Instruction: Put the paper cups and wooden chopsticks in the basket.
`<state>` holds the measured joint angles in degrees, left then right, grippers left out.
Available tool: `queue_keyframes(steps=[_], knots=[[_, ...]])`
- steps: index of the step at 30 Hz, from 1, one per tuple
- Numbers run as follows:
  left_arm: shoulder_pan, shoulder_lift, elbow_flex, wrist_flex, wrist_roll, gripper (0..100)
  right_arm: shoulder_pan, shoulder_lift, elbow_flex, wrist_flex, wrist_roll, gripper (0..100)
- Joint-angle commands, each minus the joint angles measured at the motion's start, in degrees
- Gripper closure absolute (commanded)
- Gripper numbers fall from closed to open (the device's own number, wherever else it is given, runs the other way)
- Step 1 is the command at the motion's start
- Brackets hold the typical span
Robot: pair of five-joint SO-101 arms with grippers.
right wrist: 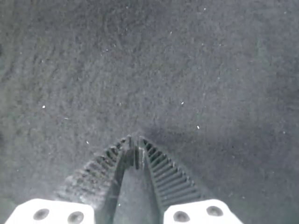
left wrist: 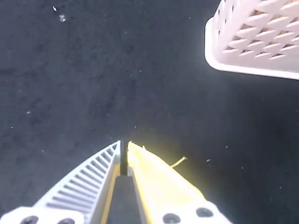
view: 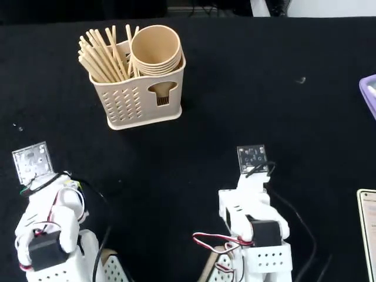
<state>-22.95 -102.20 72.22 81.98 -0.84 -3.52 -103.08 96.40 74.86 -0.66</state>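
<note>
You can record the task as done, judging from how things lie: the beige perforated plastic basket (view: 138,97) stands upright at about 11 o'clock on the black cloth-covered table (view: 247,100). It holds the stack of tan paper cups (view: 155,50) in its 3 o'clock half. The bundle of pale wooden chopsticks (view: 106,56) stands on end in its 9 o'clock half, fanning out toward 10 o'clock. Every cup and chopstick you can see is inside the basket, so I judge that nothing is left to collect. The left arm (view: 50,217) sits folded low at 7 o'clock, well apart from the basket. Its left gripper (left wrist: 124,145) hangs over bare cloth with the fingers brought together at the tips and nothing between them. A corner of the basket lies ahead of it, out of contact. The right arm (view: 252,223) sits folded at 5 o'clock. Its right gripper (right wrist: 134,142) is likewise closed tip to tip, empty, over plain cloth. A purple object (view: 369,94) at 3 o'clock and a white card (view: 367,223) at 4 o'clock lie at the table's edge, well apart from the basket and both arms. I judge them no part of the job.
</note>
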Motion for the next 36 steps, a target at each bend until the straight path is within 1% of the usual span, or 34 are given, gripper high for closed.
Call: queue_keyframes(steps=[1,4,9,11,15,17,18,36], knots=[[5.1,0.2,2.2,-0.4,2.1,97,0.8,-5.5,0.1,-0.1,-0.6,98.6],[9.3,-1.9,7.2,-3.3,4.6,97,0.8,-5.5,0.1,-0.1,-0.6,98.6],[13.8,-2.5,16.5,-10.6,11.7,97,0.8,-5.5,0.1,-0.1,-0.6,98.6],[13.8,-2.4,18.9,-11.0,12.0,97,0.8,-5.5,0.1,-0.1,-0.6,98.6],[10.8,-2.3,21.2,-10.5,12.0,97,0.8,-5.5,0.1,-0.1,-0.5,98.6],[10.9,-2.3,24.0,-8.6,12.0,97,0.8,-5.5,0.1,-0.1,-0.5,98.6],[10.9,-2.3,24.9,-9.1,12.1,97,0.8,-5.5,0.1,-0.1,-0.5,98.6],[11.0,-2.2,25.1,-9.2,12.4,97,0.9,-5.5,0.1,-0.1,-0.4,98.6]])
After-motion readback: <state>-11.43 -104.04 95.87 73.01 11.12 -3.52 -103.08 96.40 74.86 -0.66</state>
